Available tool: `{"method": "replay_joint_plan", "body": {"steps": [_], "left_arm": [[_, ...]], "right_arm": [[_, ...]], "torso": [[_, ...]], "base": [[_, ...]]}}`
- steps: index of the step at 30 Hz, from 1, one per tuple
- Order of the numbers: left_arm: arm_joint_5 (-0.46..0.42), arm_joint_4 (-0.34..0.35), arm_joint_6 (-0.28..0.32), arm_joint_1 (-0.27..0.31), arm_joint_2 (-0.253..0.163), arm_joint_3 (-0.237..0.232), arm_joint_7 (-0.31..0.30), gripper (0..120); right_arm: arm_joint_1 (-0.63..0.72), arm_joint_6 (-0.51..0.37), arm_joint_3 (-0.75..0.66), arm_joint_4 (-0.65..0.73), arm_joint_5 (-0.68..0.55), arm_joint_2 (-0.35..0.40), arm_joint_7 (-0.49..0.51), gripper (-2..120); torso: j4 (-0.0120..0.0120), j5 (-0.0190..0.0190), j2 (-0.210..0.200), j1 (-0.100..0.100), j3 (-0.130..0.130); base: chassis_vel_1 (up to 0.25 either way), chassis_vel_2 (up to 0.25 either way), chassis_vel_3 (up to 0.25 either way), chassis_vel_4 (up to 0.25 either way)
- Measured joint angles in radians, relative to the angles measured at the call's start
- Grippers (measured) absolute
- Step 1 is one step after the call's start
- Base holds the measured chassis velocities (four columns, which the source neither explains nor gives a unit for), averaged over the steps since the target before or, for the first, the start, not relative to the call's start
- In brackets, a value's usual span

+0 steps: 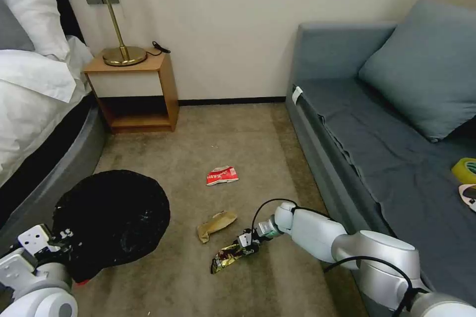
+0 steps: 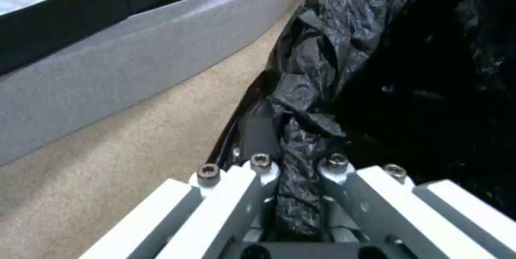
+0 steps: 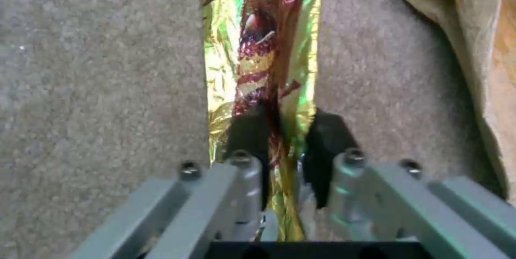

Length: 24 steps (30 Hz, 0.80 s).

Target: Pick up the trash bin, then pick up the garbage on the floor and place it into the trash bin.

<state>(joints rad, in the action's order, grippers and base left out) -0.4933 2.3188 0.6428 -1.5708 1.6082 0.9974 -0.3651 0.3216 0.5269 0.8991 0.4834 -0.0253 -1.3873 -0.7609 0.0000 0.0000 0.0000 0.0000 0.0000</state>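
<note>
Bin [image 1: 111, 218] rim clamped by left gripper [image 2: 296, 170] at 8 o'clock; right gripper [image 3: 279, 142] pinches gold wrapper [image 3: 258, 49] at 6 o'clock on carpet [image 1: 223, 133].

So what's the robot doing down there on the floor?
It is tidying up litter. Its left pincer is clamped on the black-bagged rim of the trash bin, holding it near the bed. Its right pincer has closed on a shiny gold snack wrapper lying on the carpet. A brown paper wrapper and a red-and-white packet lie on the carpet nearby.
</note>
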Motion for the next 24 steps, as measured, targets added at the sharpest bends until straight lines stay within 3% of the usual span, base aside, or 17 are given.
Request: {"method": "replay_joint_plan", "body": {"steps": [3,14,24], "left_arm": [[0.001,0.000,0.000,0.002,0.000,0.000,0.000,3],[0.001,0.000,0.000,0.000,0.000,0.000,0.000,3],[0.006,-0.004,0.000,-0.001,0.000,-0.006,-0.001,3]], "right_arm": [[0.000,0.005,0.000,0.010,-0.015,0.007,-0.010,0],[-0.007,0.011,0.025,0.095,-0.109,0.054,-0.044,0],[-0.067,-0.019,0.018,0.327,-0.272,0.222,-0.023,0]], "torso": [[0.0000,0.0000,0.000,0.000,0.000],[0.0000,0.0000,0.000,0.000,0.000],[0.0000,0.0000,0.000,0.000,0.000]], "base": [[0.000,0.000,0.000,0.000],[0.000,0.000,0.000,0.000],[0.000,0.000,0.000,0.000]]}}
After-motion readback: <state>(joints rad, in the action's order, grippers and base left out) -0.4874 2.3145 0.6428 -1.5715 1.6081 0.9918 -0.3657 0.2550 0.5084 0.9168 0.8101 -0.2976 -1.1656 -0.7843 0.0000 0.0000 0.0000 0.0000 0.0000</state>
